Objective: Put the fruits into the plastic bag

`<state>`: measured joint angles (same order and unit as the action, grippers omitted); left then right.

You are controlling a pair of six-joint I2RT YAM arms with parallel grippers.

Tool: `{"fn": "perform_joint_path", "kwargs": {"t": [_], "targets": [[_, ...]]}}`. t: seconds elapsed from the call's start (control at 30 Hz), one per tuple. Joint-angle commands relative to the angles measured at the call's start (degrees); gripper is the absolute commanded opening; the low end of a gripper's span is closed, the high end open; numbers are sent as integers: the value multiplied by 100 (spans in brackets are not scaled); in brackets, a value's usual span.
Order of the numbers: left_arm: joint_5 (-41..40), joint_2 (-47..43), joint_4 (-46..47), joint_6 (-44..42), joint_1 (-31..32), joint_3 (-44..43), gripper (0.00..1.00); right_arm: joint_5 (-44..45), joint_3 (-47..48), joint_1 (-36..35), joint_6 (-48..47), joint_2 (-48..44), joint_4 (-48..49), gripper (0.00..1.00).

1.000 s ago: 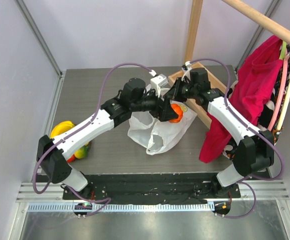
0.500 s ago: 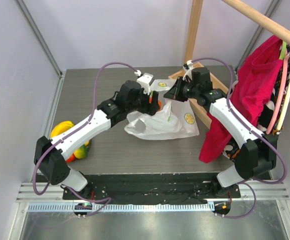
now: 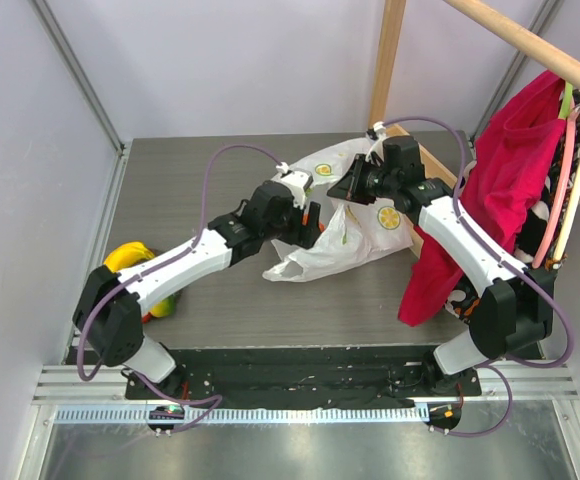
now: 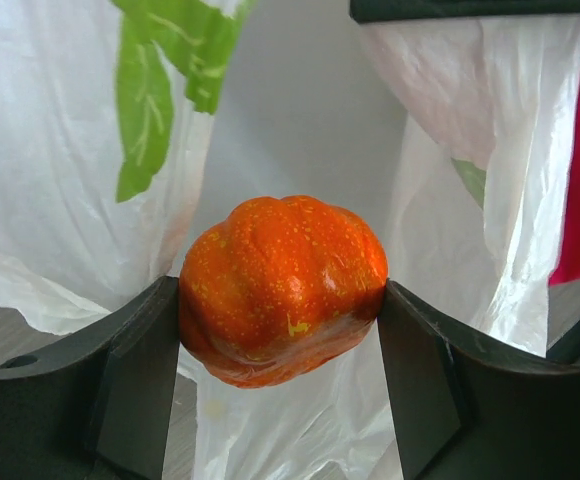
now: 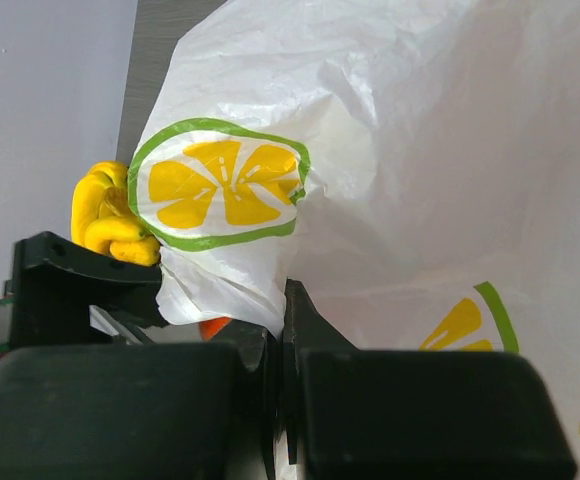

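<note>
At the plastic bag's (image 5: 420, 150) mouth the left fingers (image 4: 120, 370) clamp the orange fruit (image 4: 282, 288), seemingly firm and light, by its sides. The right fingers (image 5: 170, 400) pinch the bag's flimsy, slippery film.

A robot lab cell: plain walls (image 3: 220, 60) and metal framing (image 3: 80, 70) box in a grey table (image 3: 230, 300), with the left arm (image 3: 185, 258) and right arm (image 3: 465, 240) bolted at its edge.

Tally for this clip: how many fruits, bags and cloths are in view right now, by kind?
Fruits: 4 (orange fruit, banana bunch, green fruit, red fruit partly hidden under the left arm)
Plastic bag: 1
Red cloth: 1
Total: 6
</note>
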<state>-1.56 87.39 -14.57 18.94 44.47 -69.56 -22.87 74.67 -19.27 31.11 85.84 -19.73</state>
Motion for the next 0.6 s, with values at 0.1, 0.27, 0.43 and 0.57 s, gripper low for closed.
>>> {"fn": "perform_joint_path", "kwargs": {"t": [0.1,0.27,0.43,0.57], "targets": [[595,436,1218,558,62,258,50,-103,-93,20,114,-129,285,1],[789,822,2078,987,62,408,54,-138,-146,11,149,-50,338,1],[780,1394,2450,1147,115,251,58,-147,-181,11,167,-24,373,1],[719,1587,2397,1112,159,153,67,-121,-216,11,132,-33,355,1]]}}
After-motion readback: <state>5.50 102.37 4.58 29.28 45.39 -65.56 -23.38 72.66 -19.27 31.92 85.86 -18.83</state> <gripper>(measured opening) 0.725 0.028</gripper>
